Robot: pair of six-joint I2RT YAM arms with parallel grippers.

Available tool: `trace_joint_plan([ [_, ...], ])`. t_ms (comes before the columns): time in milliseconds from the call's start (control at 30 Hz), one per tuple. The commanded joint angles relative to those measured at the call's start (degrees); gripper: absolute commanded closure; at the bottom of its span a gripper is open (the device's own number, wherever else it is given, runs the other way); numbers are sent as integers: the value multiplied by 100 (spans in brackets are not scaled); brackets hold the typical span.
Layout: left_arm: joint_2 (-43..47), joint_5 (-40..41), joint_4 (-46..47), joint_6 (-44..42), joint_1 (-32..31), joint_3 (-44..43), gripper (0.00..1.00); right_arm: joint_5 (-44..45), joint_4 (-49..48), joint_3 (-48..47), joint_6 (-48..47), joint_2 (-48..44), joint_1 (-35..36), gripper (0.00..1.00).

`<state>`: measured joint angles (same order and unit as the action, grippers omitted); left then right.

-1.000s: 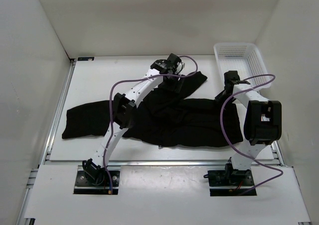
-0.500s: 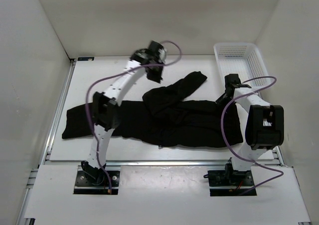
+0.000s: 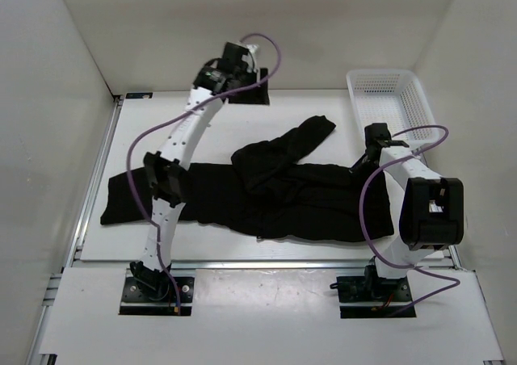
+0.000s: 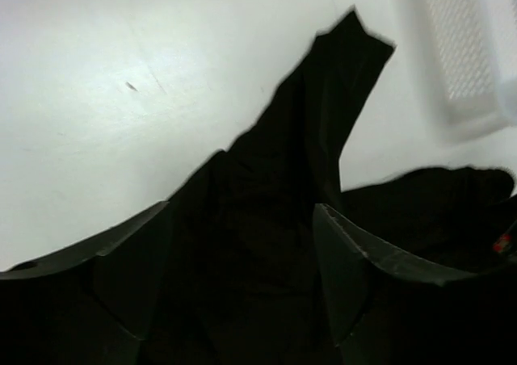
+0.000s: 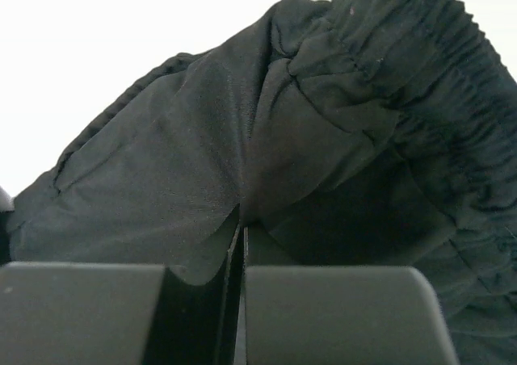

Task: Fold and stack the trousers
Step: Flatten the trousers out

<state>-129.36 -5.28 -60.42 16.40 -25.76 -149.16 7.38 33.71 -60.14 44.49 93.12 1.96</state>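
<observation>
Soft, limp trousers (image 3: 299, 197) would sag; right gripper (image 5: 242, 224) pinched their waistband (image 5: 420, 50), left gripper (image 4: 242, 213) gaped empty, likely best taking a leg hem (image 4: 355, 35)

Black trousers (image 3: 275, 191) sprawl rumpled, one leg folded over

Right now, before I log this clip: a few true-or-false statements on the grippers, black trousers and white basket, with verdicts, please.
1. The right gripper is shut on the black soft-cloth trousers. True.
2. The left gripper grips a trouser leg. False: it is open and empty, above the white table.
3. The trousers lie in the white plastic mesh basket. False: they lie spread on the table.
4. One leg reaches toward the table's left edge. True.
</observation>
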Motion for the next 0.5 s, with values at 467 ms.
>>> trace_joint_plan([
  [467, -862, -246, 171, 109, -1115, 449, 6, 53, 707, 2, 156, -251, 270, 100],
])
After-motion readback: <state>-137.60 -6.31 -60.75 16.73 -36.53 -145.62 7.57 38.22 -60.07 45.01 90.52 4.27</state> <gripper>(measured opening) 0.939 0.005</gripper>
